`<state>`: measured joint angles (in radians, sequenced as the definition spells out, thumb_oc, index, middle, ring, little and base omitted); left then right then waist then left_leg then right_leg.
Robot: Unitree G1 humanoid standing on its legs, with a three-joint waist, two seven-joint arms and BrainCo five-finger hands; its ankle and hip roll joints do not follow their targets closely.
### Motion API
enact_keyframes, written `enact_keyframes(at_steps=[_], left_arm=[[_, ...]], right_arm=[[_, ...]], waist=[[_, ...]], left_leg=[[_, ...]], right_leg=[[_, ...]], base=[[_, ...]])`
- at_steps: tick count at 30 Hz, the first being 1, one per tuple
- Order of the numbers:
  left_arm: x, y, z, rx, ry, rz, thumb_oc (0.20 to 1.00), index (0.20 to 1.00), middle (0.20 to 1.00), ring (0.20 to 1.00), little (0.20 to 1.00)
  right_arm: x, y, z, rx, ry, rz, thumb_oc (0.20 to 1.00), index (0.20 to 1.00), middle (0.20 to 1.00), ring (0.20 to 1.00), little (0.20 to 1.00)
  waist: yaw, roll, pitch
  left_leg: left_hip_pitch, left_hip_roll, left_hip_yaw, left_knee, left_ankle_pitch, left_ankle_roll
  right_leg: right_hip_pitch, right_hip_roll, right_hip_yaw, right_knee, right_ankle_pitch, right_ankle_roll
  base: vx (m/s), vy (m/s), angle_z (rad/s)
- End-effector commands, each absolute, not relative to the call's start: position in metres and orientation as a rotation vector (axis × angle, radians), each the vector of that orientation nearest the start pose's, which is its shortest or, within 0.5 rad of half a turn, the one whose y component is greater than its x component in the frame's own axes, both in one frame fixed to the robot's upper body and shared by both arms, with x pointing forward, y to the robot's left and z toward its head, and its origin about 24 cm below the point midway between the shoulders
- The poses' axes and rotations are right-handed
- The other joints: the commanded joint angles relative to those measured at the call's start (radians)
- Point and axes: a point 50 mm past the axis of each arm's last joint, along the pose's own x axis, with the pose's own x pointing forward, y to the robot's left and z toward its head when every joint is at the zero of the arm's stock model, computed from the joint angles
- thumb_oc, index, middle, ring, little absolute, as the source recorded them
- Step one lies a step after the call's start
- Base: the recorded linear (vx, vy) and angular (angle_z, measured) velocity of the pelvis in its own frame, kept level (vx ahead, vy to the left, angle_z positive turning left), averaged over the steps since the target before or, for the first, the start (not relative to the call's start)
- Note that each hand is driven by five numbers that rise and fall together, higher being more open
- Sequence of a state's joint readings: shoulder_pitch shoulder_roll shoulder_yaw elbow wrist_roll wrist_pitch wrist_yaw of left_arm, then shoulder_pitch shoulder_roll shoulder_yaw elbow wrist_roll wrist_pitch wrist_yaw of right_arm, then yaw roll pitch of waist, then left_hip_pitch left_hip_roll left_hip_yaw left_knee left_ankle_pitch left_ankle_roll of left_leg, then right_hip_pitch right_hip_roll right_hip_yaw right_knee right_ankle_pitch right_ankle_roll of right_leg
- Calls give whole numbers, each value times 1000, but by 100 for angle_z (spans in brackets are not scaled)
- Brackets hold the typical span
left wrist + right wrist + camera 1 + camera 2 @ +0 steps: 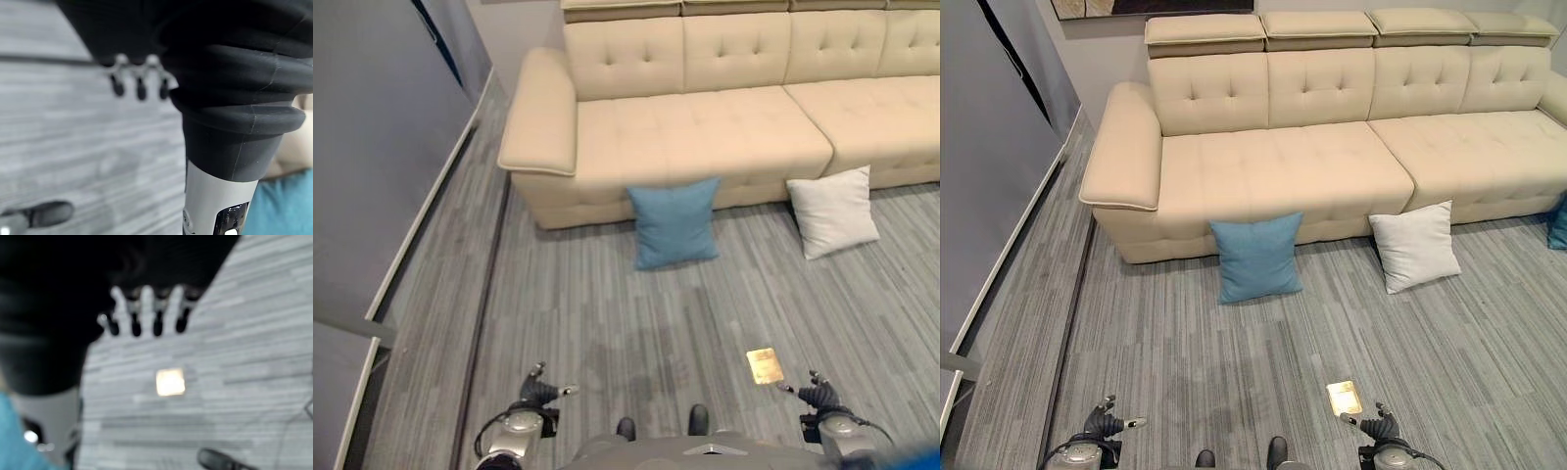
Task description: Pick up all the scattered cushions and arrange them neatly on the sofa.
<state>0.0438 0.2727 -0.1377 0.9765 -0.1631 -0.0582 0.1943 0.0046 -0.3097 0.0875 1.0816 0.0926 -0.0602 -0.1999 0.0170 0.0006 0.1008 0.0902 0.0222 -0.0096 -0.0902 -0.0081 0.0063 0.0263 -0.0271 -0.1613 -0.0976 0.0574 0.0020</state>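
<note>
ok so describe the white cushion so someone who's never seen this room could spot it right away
Start at the long beige sofa along the far wall. On the grey floor at its front edge, two cushions lean against the base near the middle; a third, blue, peeks in at the right edge. The white cushion is the right one of the pair, pale, while its neighbour, the blue cushion, is blue.

A living room in a home. A long cream tufted sofa (1332,147) with padded headrests and a broad armrest stands against the wall, a framed picture (1151,7) above it. Grey striped carpet (1234,362) covers the floor, where a blue cushion (1255,257) and a white cushion (1415,245) lean against the sofa front.
</note>
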Motion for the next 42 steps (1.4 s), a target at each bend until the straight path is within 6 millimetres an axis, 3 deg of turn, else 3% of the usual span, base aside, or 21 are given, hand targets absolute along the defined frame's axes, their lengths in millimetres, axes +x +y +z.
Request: enact_keyframes(at_steps=[1,8,16,23,28,30,34,37,40,42], left_arm=[[144,243,-134,278,918,247,1000,1000,1000,1000,1000],[140,247,-136,280,947,259,1000,1000,1000,1000,1000],[156,240,-132,374,916,158,1000,1000,1000,1000,1000],[151,239,-135,376,930,150,1000,1000,1000,1000,1000],[164,238,-128,379,884,143,1000,1000,1000,1000,1000],[166,235,-128,375,877,142,1000,1000,1000,1000,1000],[160,235,-131,378,894,129,1000,1000,1000,1000,1000],[156,235,-132,382,898,125,1000,1000,1000,1000,1000],[153,240,-132,397,905,139,1000,1000,1000,1000,1000],[154,244,-130,397,900,151,1000,1000,1000,1000,1000]], right_arm=[[128,-271,-135,-378,989,-304,1000,1000,1000,1000,1000],[128,-273,-134,-370,993,-317,1000,1000,1000,1000,1000],[137,-278,-129,-389,960,-305,1000,1000,1000,1000,1000],[133,-275,-131,-385,972,-296,1000,1000,1000,1000,1000],[141,-274,-128,-378,934,-297,1000,1000,1000,1000,1000],[143,-276,-126,-377,929,-308,1000,1000,1000,1000,1000],[143,-272,-126,-368,924,-295,1000,1000,1000,1000,1000],[151,-271,-123,-396,905,-271,1000,1000,1000,1000,1000],[161,-270,-119,-430,882,-245,1000,1000,1000,1000,1000],[168,-267,-117,-439,862,-227,1000,1000,1000,1000,1000]], waist=[[6,-26,0],[5,-29,13],[-8,-53,59],[-19,-49,40],[-21,-62,79],[-20,-64,73],[-8,-52,49],[2,-33,46],[12,-15,61],[7,11,82]], left_leg=[[-7,-26,16,3,8,-32],[-4,-15,14,4,16,-38],[-140,-26,23,212,-12,-56],[-96,-14,33,166,-25,-47],[-217,-14,43,358,2,-70],[-247,-21,75,309,-25,-49],[-250,-38,80,200,-4,-30],[-221,-49,88,188,-17,-8],[-160,-58,116,170,-34,26],[-118,-56,122,165,-50,51]], right_leg=[[70,-30,-11,50,-47,73],[65,-15,-1,56,-54,61],[39,-13,0,62,-57,36],[44,1,18,62,-67,28],[36,0,27,64,-65,12],[43,-10,19,58,-75,23],[46,-5,49,79,-101,42],[14,-35,61,188,-118,64],[-62,-85,70,368,-36,104],[-140,-107,52,524,2,99]], base=[[0,0,0],[6,-61,0],[-21,-48,14],[63,-13,5],[-29,-12,7],[134,80,12],[162,155,18],[135,185,-52],[151,198,-90],[186,181,-38]])
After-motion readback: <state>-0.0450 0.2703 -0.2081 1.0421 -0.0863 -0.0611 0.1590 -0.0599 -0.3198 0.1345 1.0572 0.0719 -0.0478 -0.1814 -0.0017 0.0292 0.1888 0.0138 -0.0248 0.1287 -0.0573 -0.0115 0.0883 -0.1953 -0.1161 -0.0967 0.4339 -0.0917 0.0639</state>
